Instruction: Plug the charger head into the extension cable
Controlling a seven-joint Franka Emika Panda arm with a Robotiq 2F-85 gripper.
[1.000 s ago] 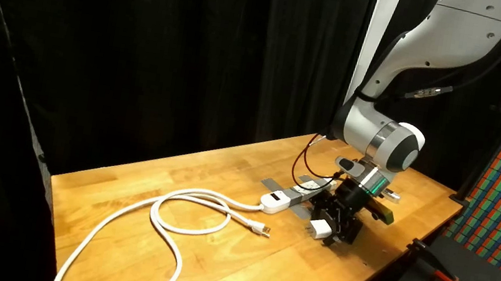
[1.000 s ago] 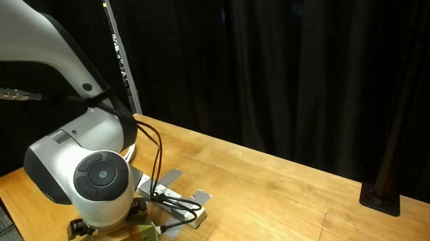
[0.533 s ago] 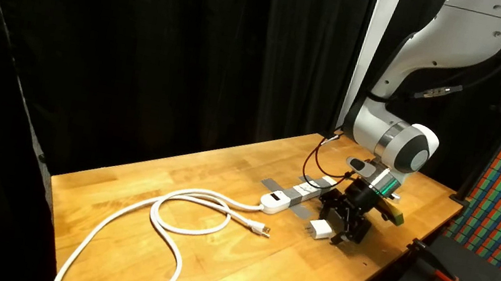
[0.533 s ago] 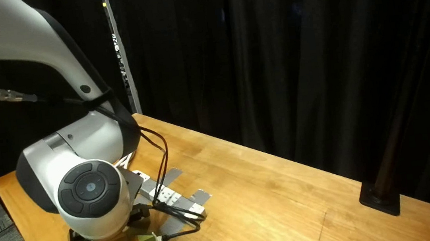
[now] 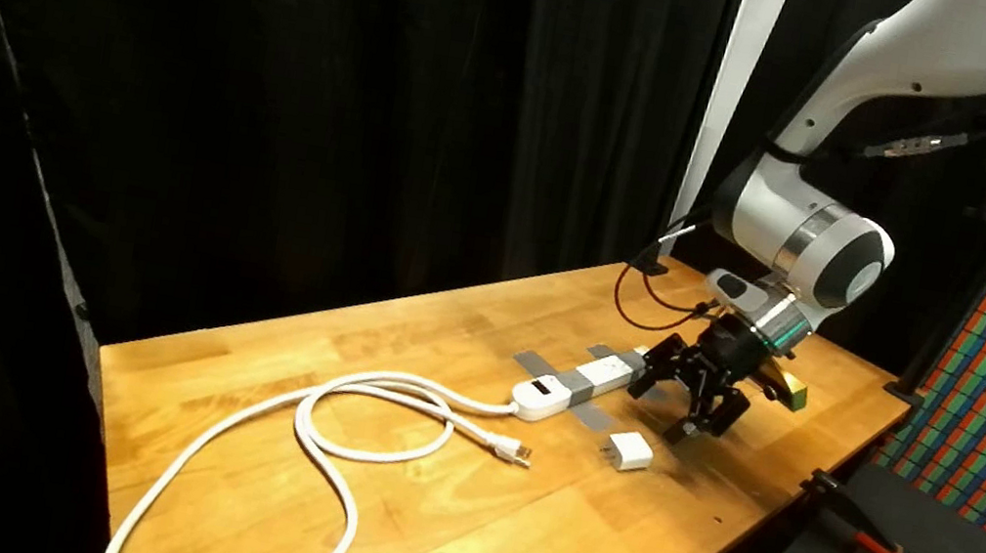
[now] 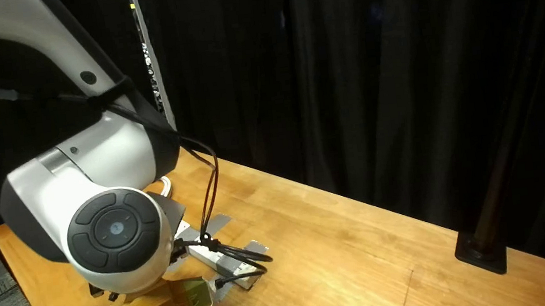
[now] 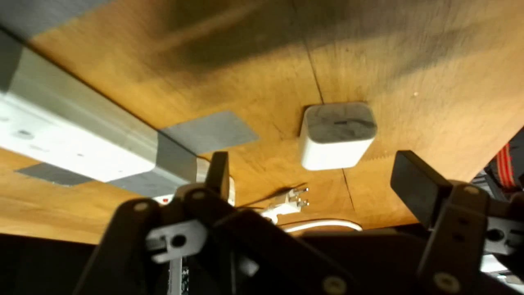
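The charger head (image 5: 630,451), a small white box, lies on the table with its prongs toward the cord side. In the wrist view, the charger head (image 7: 339,135) shows its grey end face with a port. It is hidden behind the arm in an exterior view. The extension cable (image 5: 542,399) is a white power strip taped to the table, its sockets facing up; it also shows in an exterior view (image 6: 207,255) and at the left of the wrist view (image 7: 73,139). My gripper (image 5: 661,412) is open and empty, above the table, apart from the charger head. In the wrist view, the gripper's fingers (image 7: 315,176) stand wide apart.
The strip's white cord (image 5: 352,511) loops over the table, ending in a pronged plug (image 5: 507,448). Grey tape (image 5: 536,362) crosses the strip. Clamps (image 5: 856,517) grip the table's edge. A black post base (image 6: 482,255) stands on the table. Black cables (image 6: 237,255) hang from the wrist.
My gripper has drawn back from beside the charger head and risen, moving right and up in an exterior view. The charger head and the extension cable have stayed in place.
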